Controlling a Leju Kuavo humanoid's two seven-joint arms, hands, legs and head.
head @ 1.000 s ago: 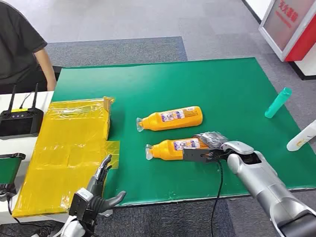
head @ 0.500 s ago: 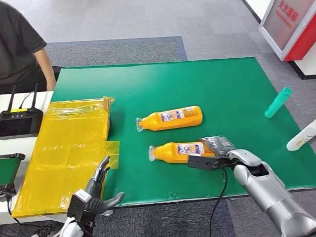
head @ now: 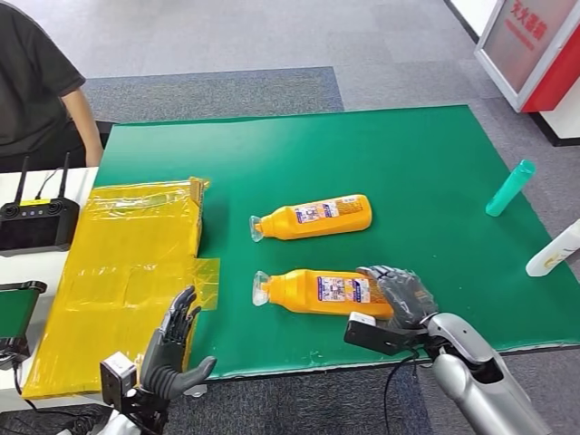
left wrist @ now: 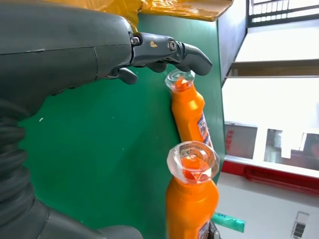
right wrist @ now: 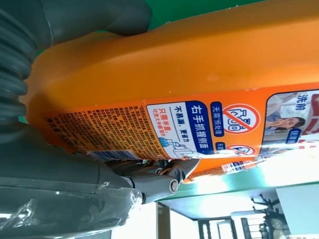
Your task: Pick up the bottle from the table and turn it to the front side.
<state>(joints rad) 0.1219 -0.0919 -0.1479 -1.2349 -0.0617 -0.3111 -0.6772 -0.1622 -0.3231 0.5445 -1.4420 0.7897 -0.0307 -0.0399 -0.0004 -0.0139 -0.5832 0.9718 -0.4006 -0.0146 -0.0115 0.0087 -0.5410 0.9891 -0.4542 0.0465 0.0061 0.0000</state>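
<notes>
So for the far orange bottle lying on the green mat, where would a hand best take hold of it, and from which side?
Probably the wide labelled body of the far orange bottle, near its flat base, not the narrow neck by the clear cap. It lies on its side, cap pointing to the robot's left, so coming from above with fingers across the body's width looks safest. The near bottle is held that way by the right hand.

open green mat [head: 424, 172] rightward, second bottle [head: 314, 217] just in front

Yellow taped package [head: 123, 272] sits at the green mat's [head: 424, 154] left edge. Black remote with antennas [head: 34, 217] far left. Teal bottle [head: 510, 188] and white bottle [head: 554, 249] lie right. Seated person [head: 34, 82] far left; red-white stand [head: 534, 45] far right.
</notes>
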